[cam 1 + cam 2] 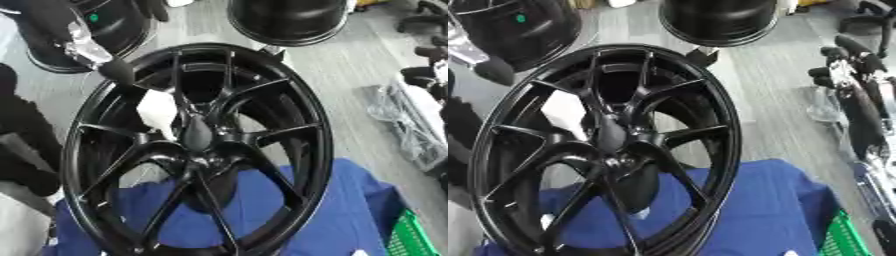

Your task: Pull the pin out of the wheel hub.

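A glossy black multi-spoke alloy wheel [197, 150] stands tilted, filling the middle of the view; its thin spokes fork outward from a smooth rounded hub [198, 134], where no pin can be made out; its lower rim rests on a crumpled blue cloth [341, 215]; a ribbed green plastic crate [409, 237] sits at the right; the left hand [118, 70], black below a silver joint, is held above the upper-left rim, its fingers' state untellable; the right hand [846, 55], black, is held out with fingers extended, apart; no writing is legible.
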